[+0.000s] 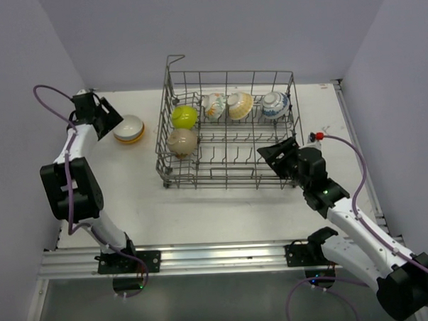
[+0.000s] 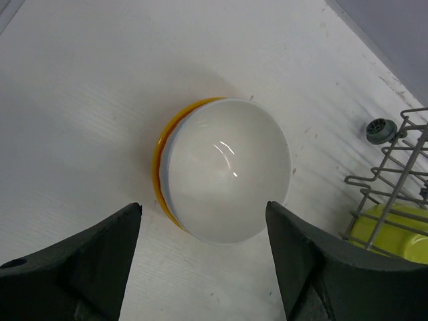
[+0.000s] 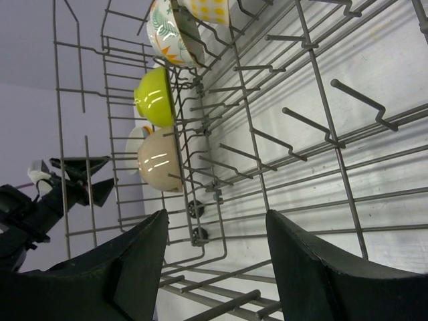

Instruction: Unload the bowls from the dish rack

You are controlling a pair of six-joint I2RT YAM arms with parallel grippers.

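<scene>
The grey wire dish rack [image 1: 222, 181] stands mid-table. It holds a lime-yellow bowl [image 1: 184, 117], a beige bowl [image 1: 182, 142], a floral white bowl, a yellow-patterned bowl and a blue-patterned bowl [image 1: 274, 104]. A plain white bowl [image 2: 227, 167] sits nested in the orange-yellow bowl [image 2: 162, 160] on the table left of the rack. My left gripper [image 2: 204, 221] is open and empty just above and left of this stack. My right gripper [image 3: 217, 231] is open and empty at the rack's front right side [image 1: 274, 158]. The right wrist view shows the lime bowl [image 3: 155, 97] and the beige bowl [image 3: 159, 160].
Walls enclose the table on the left, back and right. A small grey rack wheel [image 2: 381, 129] shows at the rack's corner near the stack. A raised wire loop [image 1: 173, 60] stands at the rack's back left corner. A red-tipped part [image 1: 319, 135] lies right of the rack.
</scene>
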